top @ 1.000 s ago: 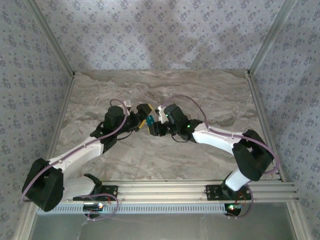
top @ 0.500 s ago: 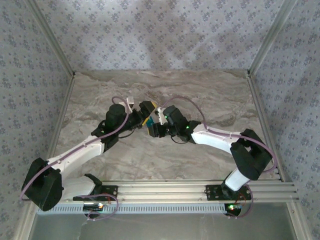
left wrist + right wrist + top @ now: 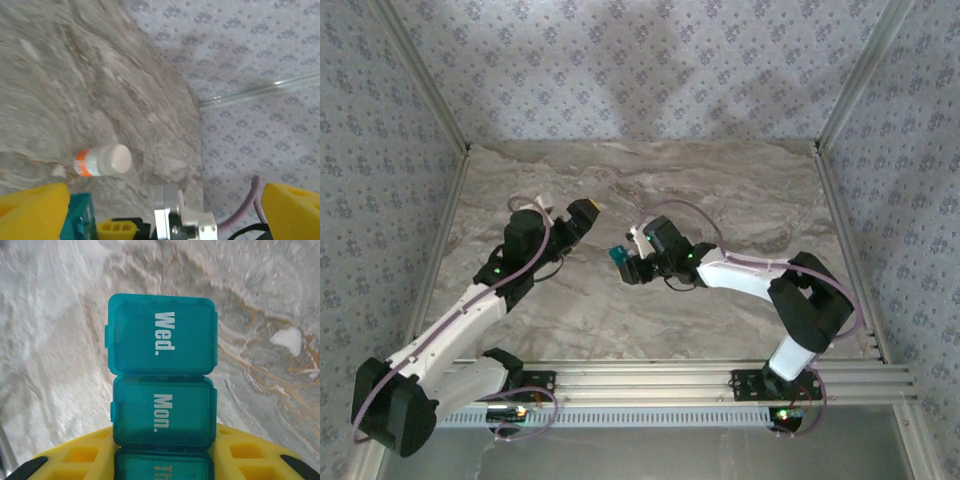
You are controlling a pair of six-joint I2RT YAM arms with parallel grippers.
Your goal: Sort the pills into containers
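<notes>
My right gripper (image 3: 626,264) is clenched on the teal pill organizer (image 3: 618,256), a strip of 3 lidded compartments, near the middle of the marble tabletop (image 3: 740,190). From the right wrist camera, the organizer (image 3: 162,375) juts out past my yellow fingers (image 3: 75,455). The "Wed." compartment is farthest out, "Mon." comes next, and the 3rd, whose label starts "Th", sits between the fingers. The 2 lids in full view are closed. I cannot tell whether the organizer touches the table.

My left gripper (image 3: 582,214) is released, with its jaws spread wide and holding nothing. It sits to the left of the organizer and apart from it. Past its yellow pads (image 3: 30,212), the left wrist camera sees a white bottle with an orange band (image 3: 102,161) standing upright on the marble. A corner of the teal organizer (image 3: 79,217) shows at the lower left.
</notes>
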